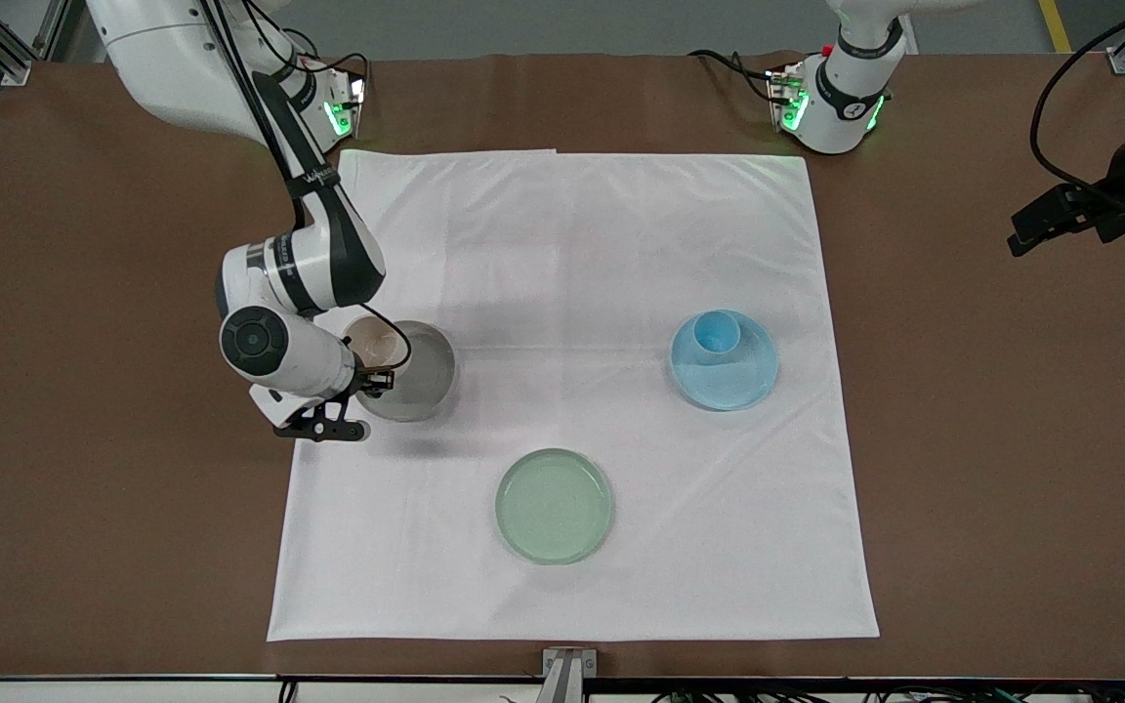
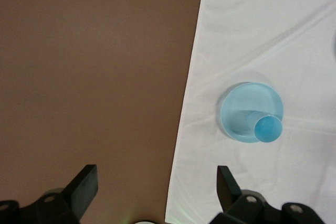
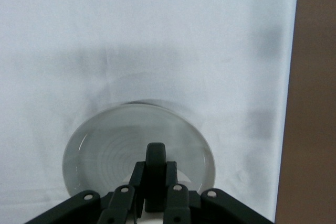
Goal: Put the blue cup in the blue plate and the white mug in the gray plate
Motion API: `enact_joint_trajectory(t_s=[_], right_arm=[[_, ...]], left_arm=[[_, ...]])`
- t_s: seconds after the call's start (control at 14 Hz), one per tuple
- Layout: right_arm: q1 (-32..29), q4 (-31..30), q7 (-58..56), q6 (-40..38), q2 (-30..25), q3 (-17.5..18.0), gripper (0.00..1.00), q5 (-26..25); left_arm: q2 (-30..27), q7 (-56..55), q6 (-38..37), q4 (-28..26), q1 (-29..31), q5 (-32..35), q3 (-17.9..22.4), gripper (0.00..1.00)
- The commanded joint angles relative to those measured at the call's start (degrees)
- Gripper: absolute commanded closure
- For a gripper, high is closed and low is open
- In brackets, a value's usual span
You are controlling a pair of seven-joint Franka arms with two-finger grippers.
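The white mug (image 1: 374, 344) is over the edge of the gray plate (image 1: 423, 379) that lies toward the right arm's end of the table. I cannot tell whether it rests on the plate. My right gripper (image 1: 377, 377) is shut on its dark handle (image 3: 156, 163). The right wrist view shows the gripper (image 3: 156, 182) above the gray plate (image 3: 105, 145). The blue cup (image 1: 717, 334) stands in the blue plate (image 1: 730, 376). My left gripper (image 1: 1046, 225) waits open and empty over the bare table at the left arm's end. Its wrist view shows the gripper (image 2: 156, 182), the blue plate (image 2: 241, 108) and the blue cup (image 2: 268, 128).
A pale green plate (image 1: 554, 506) lies on the white cloth (image 1: 572, 244), nearer to the front camera than the other plates. Brown table (image 1: 84, 439) surrounds the cloth on all sides.
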Motion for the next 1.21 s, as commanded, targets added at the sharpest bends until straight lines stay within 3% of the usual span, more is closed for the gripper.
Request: enact_joint_trajectory(t_s=[0.0,0.36,0.57,0.64,0.71,0.79,0.93,1.14], right_arm=[[1.8,1.2,0.2,1.7,2.2,-0.6,0.88,0.8],[2.0,2.6,0.2,1.9,4.0,-0.6,0.87,0.9],[2.0,2.6,0.2,1.8,4.0,-0.6,0.82,0.9],[2.0,2.6,0.2,1.6,4.0,-0.6,0.63,0.9],[2.0,2.6,0.3,1.4,4.0,-0.6,0.28,0.9],[1.9,2.6,0.3,1.1,3.8,-0.6,0.00,0.9],[1.3,2.5,-0.1,0.1,2.8,-0.9,0.00,0.8],[-1.3,2.3,-0.1,-10.8,-4.5,-1.1,0.00,0.5]], left_arm=[[-2.1,-1.7,0.9,-2.2,3.2,-0.6,-5.2,0.00],[-2.4,-0.6,1.5,-2.1,3.4,-0.4,-5.1,0.00],[-2.0,-0.7,1.5,-1.9,3.4,-0.4,-5.4,0.00],[-2.0,-0.6,1.5,-1.6,3.5,0.1,-5.3,0.00],[-2.0,-0.5,1.2,-1.2,3.6,0.2,-5.1,0.00],[-2.1,-0.6,0.8,-1.1,3.7,0.2,-5.1,0.00],[-2.1,-0.6,0.8,-1.1,3.7,0.3,-5.0,0.00],[-2.1,-0.6,0.8,-1.1,3.8,0.2,-5.0,0.00]])
